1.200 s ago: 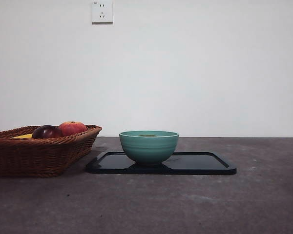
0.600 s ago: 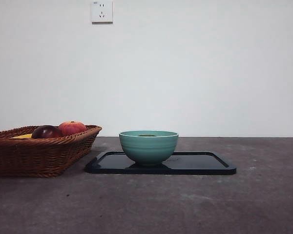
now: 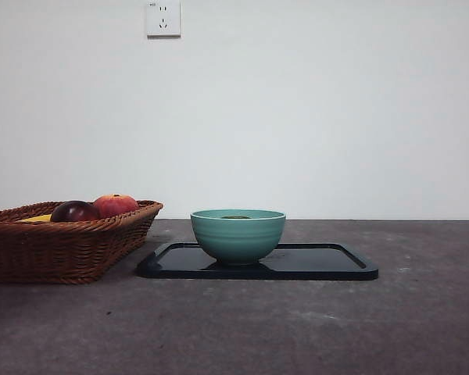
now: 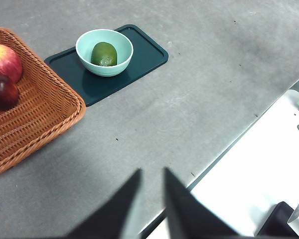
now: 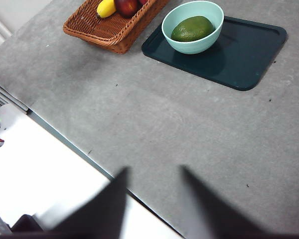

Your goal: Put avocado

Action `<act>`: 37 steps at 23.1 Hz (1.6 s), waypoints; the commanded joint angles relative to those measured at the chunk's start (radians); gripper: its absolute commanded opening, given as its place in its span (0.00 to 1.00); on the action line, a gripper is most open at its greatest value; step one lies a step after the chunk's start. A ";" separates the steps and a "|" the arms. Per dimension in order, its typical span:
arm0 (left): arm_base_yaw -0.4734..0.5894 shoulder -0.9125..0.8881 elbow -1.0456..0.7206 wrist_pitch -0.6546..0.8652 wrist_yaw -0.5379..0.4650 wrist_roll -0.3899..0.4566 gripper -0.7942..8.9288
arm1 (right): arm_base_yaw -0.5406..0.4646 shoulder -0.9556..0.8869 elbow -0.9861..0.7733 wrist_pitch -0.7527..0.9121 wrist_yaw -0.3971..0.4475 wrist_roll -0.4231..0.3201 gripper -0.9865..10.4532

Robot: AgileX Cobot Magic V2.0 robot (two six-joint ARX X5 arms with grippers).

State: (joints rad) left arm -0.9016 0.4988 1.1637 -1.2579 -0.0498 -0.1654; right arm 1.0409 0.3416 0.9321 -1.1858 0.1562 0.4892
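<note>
Still, the avocado lies in the bowl, nothing moved.

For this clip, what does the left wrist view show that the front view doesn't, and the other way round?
Only the left wrist view shows the whole avocado lying inside the teal bowl, the table's near edge, and the left gripper, jaws apart, away from everything. Only the front view shows the wall socket; there the avocado is just a dark sliver above the rim. Both show the bowl on the dark tray, beside the wicker basket holding the maroon fruit and red-orange fruit.
</note>
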 commanded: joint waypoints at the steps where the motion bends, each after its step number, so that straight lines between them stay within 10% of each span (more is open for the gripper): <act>1: -0.008 0.003 0.011 0.017 -0.003 0.014 0.10 | 0.013 0.002 0.005 0.011 0.001 0.008 0.10; 11: 0.024 0.003 0.011 0.018 -0.003 0.015 0.10 | 0.013 0.002 0.005 0.011 0.002 0.008 0.10; 19: 0.614 -0.002 0.009 0.035 0.023 0.088 0.10 | 0.013 0.002 0.005 0.011 0.002 0.008 0.10; 23: 0.812 -0.034 -0.150 0.349 0.023 0.179 0.10 | 0.013 0.002 0.005 0.011 0.002 0.008 0.10; 28: 0.834 -0.166 -0.562 0.806 0.024 0.173 0.10 | 0.013 0.002 0.005 0.011 0.002 0.008 0.10; 37: 0.834 -0.342 -0.890 0.899 0.024 0.158 0.10 | 0.013 0.002 0.005 0.011 0.002 0.008 0.10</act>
State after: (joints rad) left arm -0.0692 0.1669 0.2932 -0.3878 -0.0273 -0.0090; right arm 1.0409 0.3416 0.9321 -1.1854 0.1562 0.4892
